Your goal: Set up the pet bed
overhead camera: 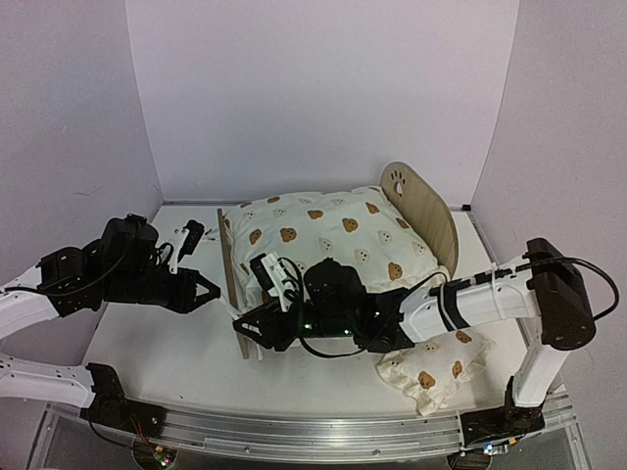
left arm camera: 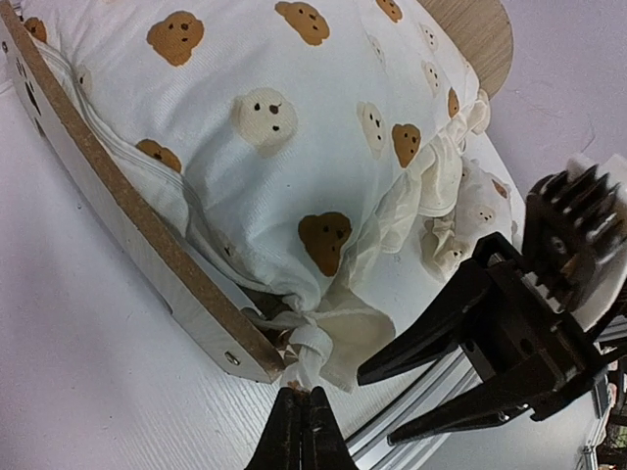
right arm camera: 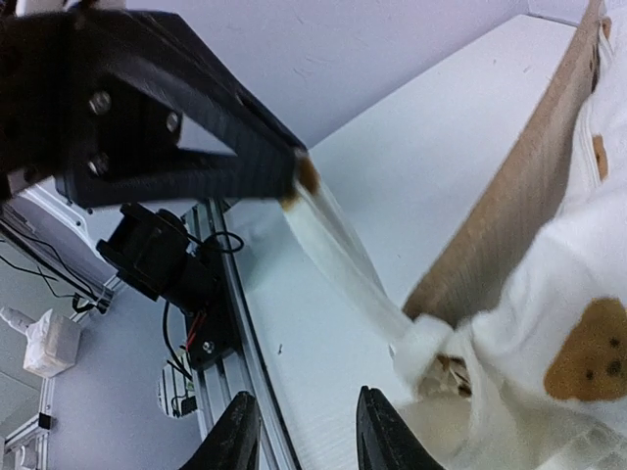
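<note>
Wrist views give what the overhead one cannot. From the right wrist, the left claw (right arm camera: 299, 181) is pinched shut on the cushion's tie (right arm camera: 343, 259), which runs taut to a knot (right arm camera: 431, 352) at the footboard's (right arm camera: 509, 215) near corner. The right claw (right arm camera: 312, 436) stands partly open just short of that knot, with nothing between its fingers.

Only the top view shows the whole bed (overhead camera: 436, 235) mid-bench (overhead camera: 157, 362), with the cushion (overhead camera: 323, 235) filling it and a pillow (overhead camera: 431, 372) lying near its near right corner.

The cushion hides the bed's base. The wrist views cut off most of the headboard (overhead camera: 416, 201), and the tie is just a thin white strip from above.

The bed's long axis runs left to right, slanting back. The headboard with its paw cutout (overhead camera: 397, 179) is at the far right and the footboard at the left.
</note>
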`<state>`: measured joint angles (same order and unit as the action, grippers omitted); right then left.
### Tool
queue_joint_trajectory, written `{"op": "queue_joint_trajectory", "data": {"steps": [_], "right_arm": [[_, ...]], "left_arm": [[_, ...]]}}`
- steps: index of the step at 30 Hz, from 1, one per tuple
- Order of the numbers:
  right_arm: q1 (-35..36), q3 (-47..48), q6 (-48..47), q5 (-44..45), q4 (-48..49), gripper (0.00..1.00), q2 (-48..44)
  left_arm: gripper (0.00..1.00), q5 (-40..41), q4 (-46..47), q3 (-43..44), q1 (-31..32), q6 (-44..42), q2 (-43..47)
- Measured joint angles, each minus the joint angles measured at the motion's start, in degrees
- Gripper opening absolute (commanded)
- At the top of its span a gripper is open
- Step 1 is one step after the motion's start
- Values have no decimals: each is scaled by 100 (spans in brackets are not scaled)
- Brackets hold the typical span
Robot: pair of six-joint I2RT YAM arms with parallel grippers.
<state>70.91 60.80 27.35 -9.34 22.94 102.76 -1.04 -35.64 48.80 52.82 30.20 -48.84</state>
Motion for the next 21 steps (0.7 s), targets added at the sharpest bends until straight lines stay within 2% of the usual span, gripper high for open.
{"op": "queue_joint_trajectory", "data": {"steps": [4, 6, 9, 17, 21], "right_arm": [[0, 358, 57, -118, 55, 32, 192], [0, 396, 103, -144, 68, 23, 302], [0, 389, 157, -26, -63, 17, 428], [0, 164, 83, 647, -505, 17, 433], [0, 164, -48, 929, -645, 23, 433]], "left_arm": [[0, -63, 13, 0, 0, -31, -146], [0, -79, 13, 0, 0, -39, -203], [0, -76, 13, 0, 0, -61, -232], [0, -72, 13, 0, 0, -175, -219], [0, -72, 13, 0, 0, -195, -225]]}}
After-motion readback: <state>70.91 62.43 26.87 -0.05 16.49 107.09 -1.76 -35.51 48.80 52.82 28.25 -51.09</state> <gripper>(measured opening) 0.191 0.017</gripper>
